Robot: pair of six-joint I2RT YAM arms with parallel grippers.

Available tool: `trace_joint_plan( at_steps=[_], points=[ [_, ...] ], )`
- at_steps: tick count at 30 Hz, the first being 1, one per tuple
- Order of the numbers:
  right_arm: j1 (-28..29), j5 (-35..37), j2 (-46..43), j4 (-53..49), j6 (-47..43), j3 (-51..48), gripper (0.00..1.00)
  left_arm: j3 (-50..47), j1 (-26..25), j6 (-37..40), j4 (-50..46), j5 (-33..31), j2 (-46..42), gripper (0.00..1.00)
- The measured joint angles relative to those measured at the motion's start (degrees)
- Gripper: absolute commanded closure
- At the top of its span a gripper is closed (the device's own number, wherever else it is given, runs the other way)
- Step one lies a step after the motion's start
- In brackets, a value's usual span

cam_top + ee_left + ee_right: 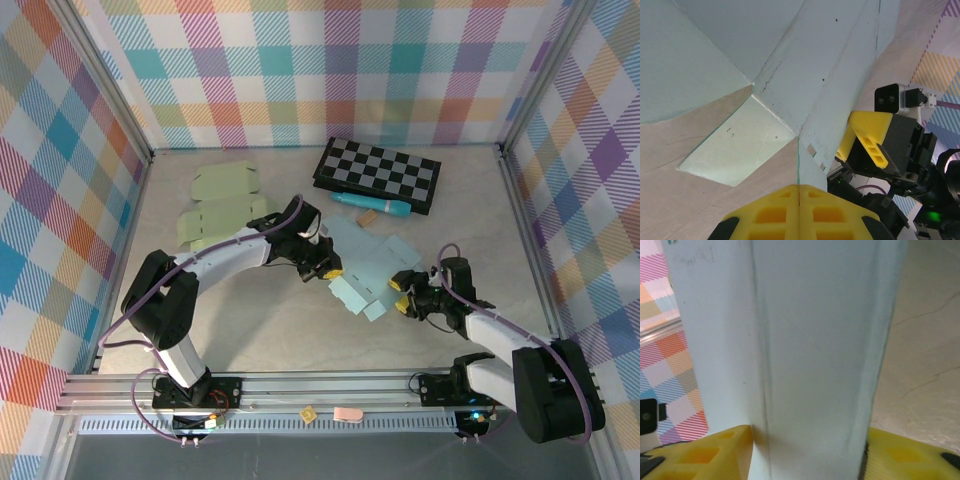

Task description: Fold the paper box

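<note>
Left end effector (798,200) tight on paper box (805,60) edge; right end effector (807,452) closing around its flap.

paper box (365,270): pale blue die-cut blank with creased panels and small tabs, mostly flat. Lies skewed, centre-right on table (250,330); one panel is lifted off the surface, others bent along creases.

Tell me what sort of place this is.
Probably a robot test cell, not a home or shop: plaid walls close in a small table, an aluminium rail at its near edge carries two arms, and props lie about, a chessboard and a paper box.
</note>
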Motion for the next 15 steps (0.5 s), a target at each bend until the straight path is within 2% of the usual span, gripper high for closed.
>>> trace_joint_plan(
  at_steps=[7,9,12,13,14,15],
  points=[
    [-0.17,2.89,-3.17,-2.84,0.94,2.38,0.73,0.00,0.07,0.00,-0.04,-0.26,-0.37,1.00],
    [-0.28,3.56,-4.04,-3.58,1.18,3.61,0.81,0.00,0.07,0.00,-0.04,-0.31,-0.42,0.98],
    [-0.33,4.31,-4.35,-4.52,1.84,5.22,0.95,0.00,0.07,-0.17,0.15,-0.28,-0.42,0.83],
    [-0.33,4.59,-4.55,-5.25,2.01,5.77,1.00,0.02,0.07,-0.39,0.26,-0.28,-0.44,0.75],
    [-0.33,5.03,-4.94,-6.25,2.05,6.40,1.00,0.00,0.07,-0.37,0.31,-0.39,-0.52,0.62],
    [-0.33,5.53,-5.35,-7.21,1.88,7.02,1.00,0.02,0.07,-0.39,0.28,-0.63,-0.74,0.54]
  ],
)
